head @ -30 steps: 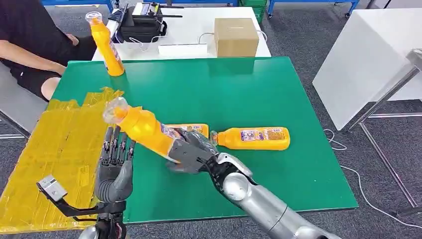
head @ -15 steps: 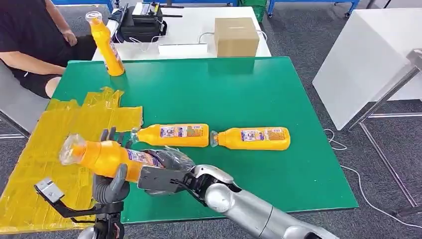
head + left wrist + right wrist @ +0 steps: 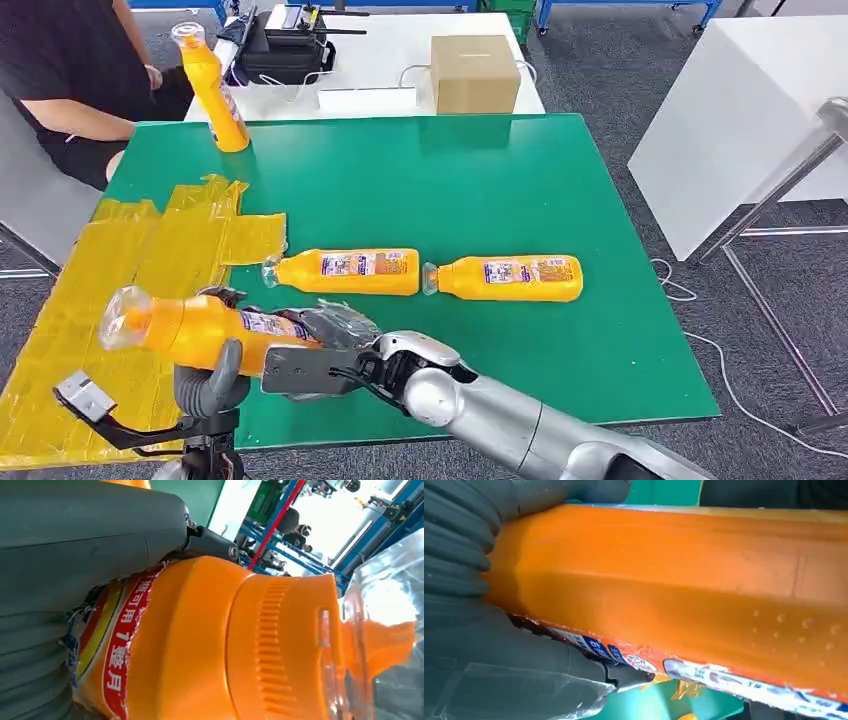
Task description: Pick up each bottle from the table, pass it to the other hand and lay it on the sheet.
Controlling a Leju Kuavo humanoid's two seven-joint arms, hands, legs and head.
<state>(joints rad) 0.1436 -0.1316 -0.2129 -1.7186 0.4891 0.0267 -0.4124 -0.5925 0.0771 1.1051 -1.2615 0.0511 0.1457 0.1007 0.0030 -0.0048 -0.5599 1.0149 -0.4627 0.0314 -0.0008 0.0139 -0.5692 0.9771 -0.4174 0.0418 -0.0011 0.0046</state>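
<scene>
The orange plastic bottle with the clear cap (image 3: 190,328) hangs in the air over the near left part of the green worktop (image 3: 480,190), just at the border of the crinkled yellow sheet (image 3: 110,290) that covers the worktop's left side. Its long axis runs almost level, roughly along the near edge, with the clear cap pointing toward the left edge and tipped slightly up, and its base toward the right. Both hands are on it: the right hand (image 3: 315,355) clasps the base end, its grey fingers (image 3: 469,525) wrapped over the orange body and label, while the left hand (image 3: 205,385) comes up from below and closes round the middle, thumb (image 3: 228,362) up against the near side and dark fingers (image 3: 222,295) curling over the far side. From the left wrist the ribbed orange shoulder and clear cap fill the space beside the grey thumb (image 3: 90,535). Two more orange bottles lie on their sides end to end across the middle of the worktop, caps toward the left: one (image 3: 345,271) just beside the sheet, the other (image 3: 505,278) to its right. A fourth orange bottle (image 3: 212,90) stands upright at the far left corner.
</scene>
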